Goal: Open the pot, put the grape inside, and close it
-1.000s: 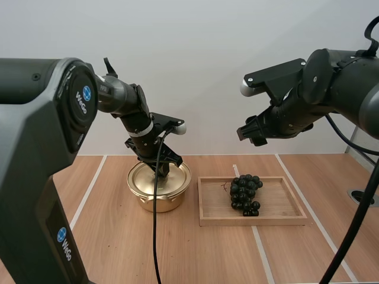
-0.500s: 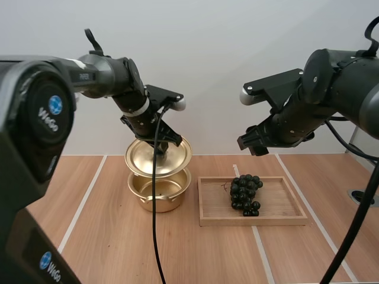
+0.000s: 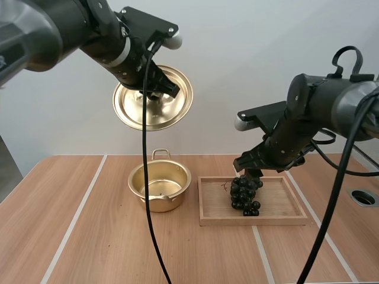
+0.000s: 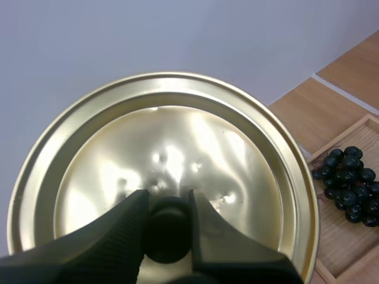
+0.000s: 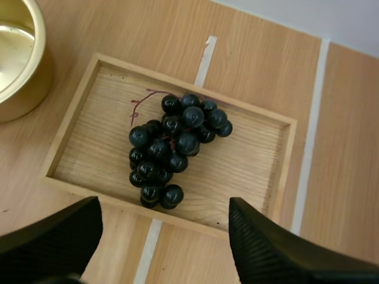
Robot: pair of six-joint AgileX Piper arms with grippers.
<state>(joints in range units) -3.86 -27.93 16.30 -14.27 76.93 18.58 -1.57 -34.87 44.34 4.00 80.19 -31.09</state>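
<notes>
High over the table (image 3: pixel 106 236), the left gripper (image 4: pixel 167 204) holds the lid (image 4: pixel 177 136) in the air, and off to the right the grapes (image 5: pixel 172 148) lie in the tray (image 5: pixel 249 160) under the right gripper (image 5: pixel 163 204).

From where I stand, the left gripper's two fingers are pinched tight on the dark knob (image 4: pixel 167 231) at the middle of the gold lid, which hangs tilted, well above the pot (image 3: pixel 159 188). The pot stands uncovered on the wooden table, just beside the left end of the wooden tray. The dark grapes rest as one bunch in the middle of the tray, with the thin stem pointing toward the pot. The right gripper hovers just above the bunch, fingers spread wide apart with nothing between them.
</notes>
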